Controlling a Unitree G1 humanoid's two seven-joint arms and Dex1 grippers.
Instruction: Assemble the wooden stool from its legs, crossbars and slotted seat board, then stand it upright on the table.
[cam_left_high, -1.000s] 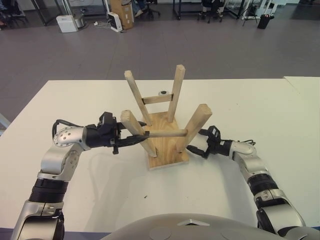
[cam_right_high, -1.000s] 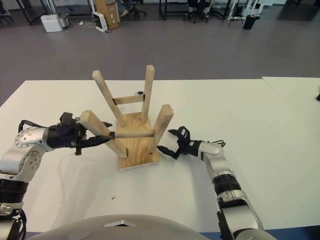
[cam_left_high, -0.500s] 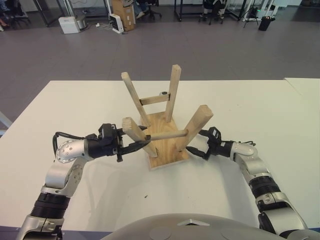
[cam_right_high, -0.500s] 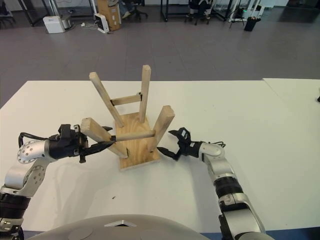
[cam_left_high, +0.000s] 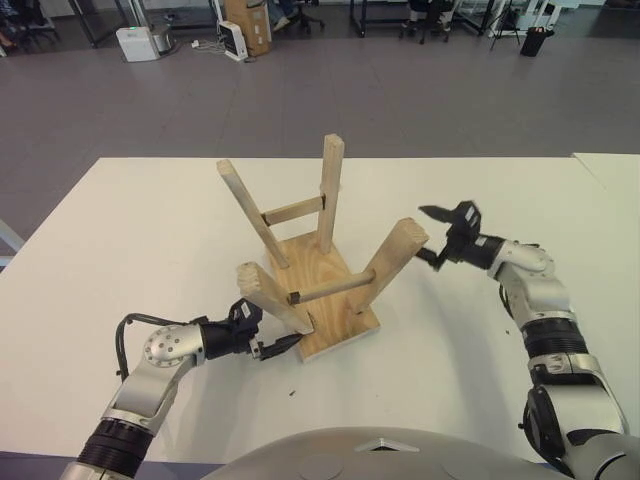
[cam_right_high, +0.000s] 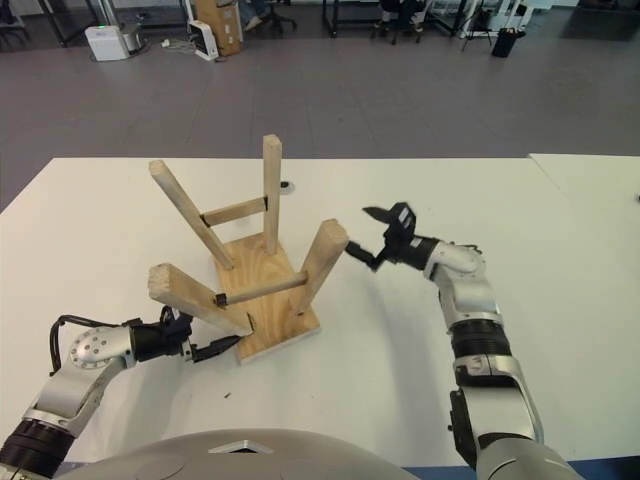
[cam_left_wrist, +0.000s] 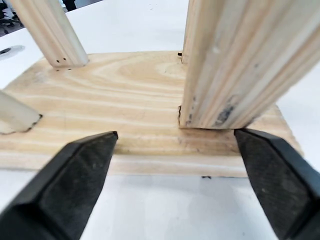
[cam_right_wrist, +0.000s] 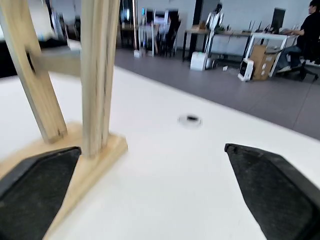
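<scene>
- Setting: a white table (cam_left_high: 120, 230) in an open workshop, with grey floor behind.
- Task object: a pale wooden stool (cam_left_high: 320, 290) rests upside down near the table's middle. Its rectangular slotted seat board (cam_left_high: 330, 265) lies flat on the surface, four legs point up, and two crossbars sit between leg pairs.
- The left gripper (cam_left_high: 272, 346) lies low, just beside the board's near left corner, fingers spread wide and holding nothing.
- The right gripper (cam_left_high: 428, 232) is raised just beside the top of the near right leg (cam_left_high: 390, 262), fingers spread.
- Step, as judged: assembly appears complete and the stool is not yet upright.
- Next move: each claw likely needs a firm hold, then the stool must be rolled over without loosening the joints.
</scene>
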